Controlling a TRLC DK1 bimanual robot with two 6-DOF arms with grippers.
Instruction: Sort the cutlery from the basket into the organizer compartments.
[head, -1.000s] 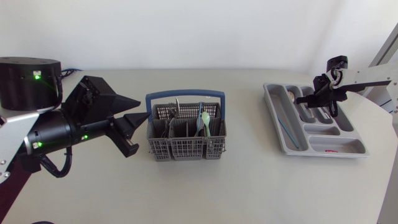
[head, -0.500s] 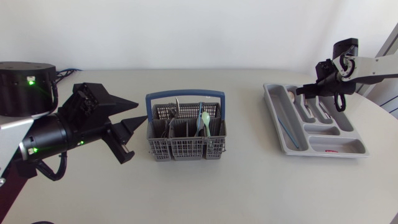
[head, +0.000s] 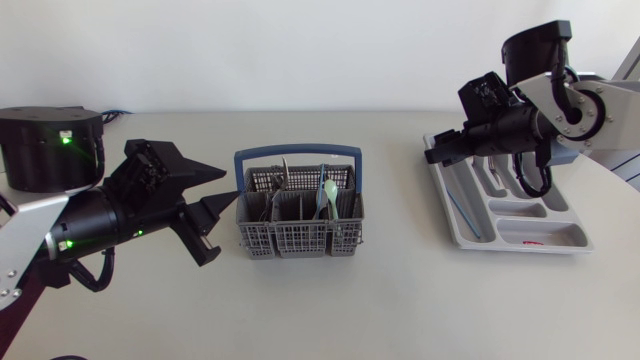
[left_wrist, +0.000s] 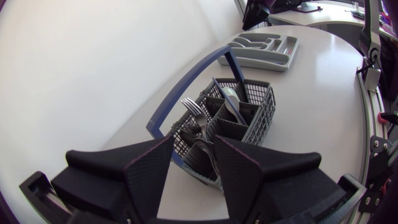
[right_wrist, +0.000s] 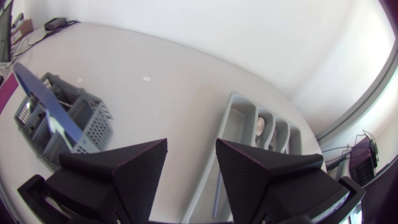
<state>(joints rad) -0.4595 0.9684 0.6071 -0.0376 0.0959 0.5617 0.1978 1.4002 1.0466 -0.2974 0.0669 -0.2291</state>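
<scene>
The grey cutlery basket (head: 300, 225) with a blue handle stands mid-table, holding forks and a pale green spoon (head: 329, 190). My left gripper (head: 218, 212) hovers just left of it, open and empty; in the left wrist view the basket (left_wrist: 249, 121) lies right ahead of that gripper (left_wrist: 193, 165). The grey organizer (head: 455, 225) sits at the right, with several pieces lying in its compartments. My right gripper (head: 432, 152) hangs over the organizer's left end, open with nothing in it. In the right wrist view this gripper (right_wrist: 191, 165) faces both the basket (right_wrist: 62, 121) and the organizer (right_wrist: 236, 118).
A black round joint (head: 50, 145) of my left arm hangs above the table's far left. A thin blue piece (head: 463, 210) lies in the organizer's long compartment and a small red item (head: 530, 242) in the nearest one. Bare tabletop stretches between basket and organizer.
My right gripper opened, rose from the organizer's middle compartments and swung left to its left end. My left arm shifted only slightly beside the basket.
</scene>
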